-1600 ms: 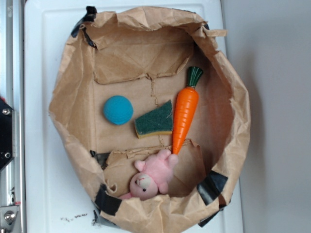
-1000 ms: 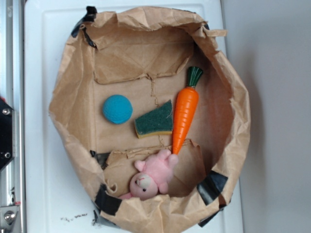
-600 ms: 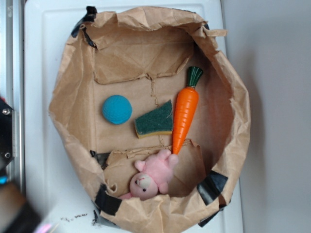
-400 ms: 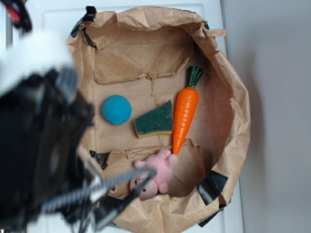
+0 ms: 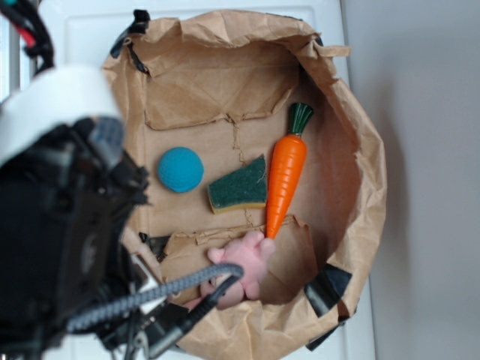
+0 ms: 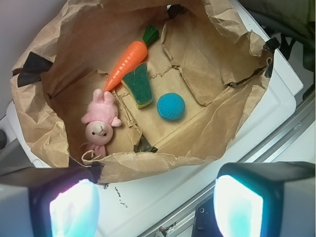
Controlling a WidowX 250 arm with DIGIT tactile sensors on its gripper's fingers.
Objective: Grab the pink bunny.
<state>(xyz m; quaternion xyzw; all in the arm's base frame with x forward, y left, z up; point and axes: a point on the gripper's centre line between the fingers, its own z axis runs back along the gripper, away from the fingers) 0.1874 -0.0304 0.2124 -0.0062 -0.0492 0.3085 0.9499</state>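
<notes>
The pink bunny [image 6: 101, 123] lies in the near left part of a torn-open brown paper bag [image 6: 207, 133], face up, feet toward the carrot tip. My gripper [image 6: 155, 207] hangs above the white surface outside the bag's near rim, open, its pads wide apart with nothing between them. In the exterior view my black arm [image 5: 60, 225] fills the left side, and its grey cable crosses the pink bunny [image 5: 247, 259], hiding the face.
An orange carrot [image 6: 127, 59], a green sponge [image 6: 138, 86] and a blue ball [image 6: 171, 106] lie on the bag's floor beyond the bunny. The bag's crumpled walls [image 5: 352, 172] stand up all round. A metal rail [image 6: 276, 143] runs along the white base.
My arm has swung into the exterior view from the lower left and now covers the bag's left side. Its cable now hides the bunny's face. The objects have not moved.
</notes>
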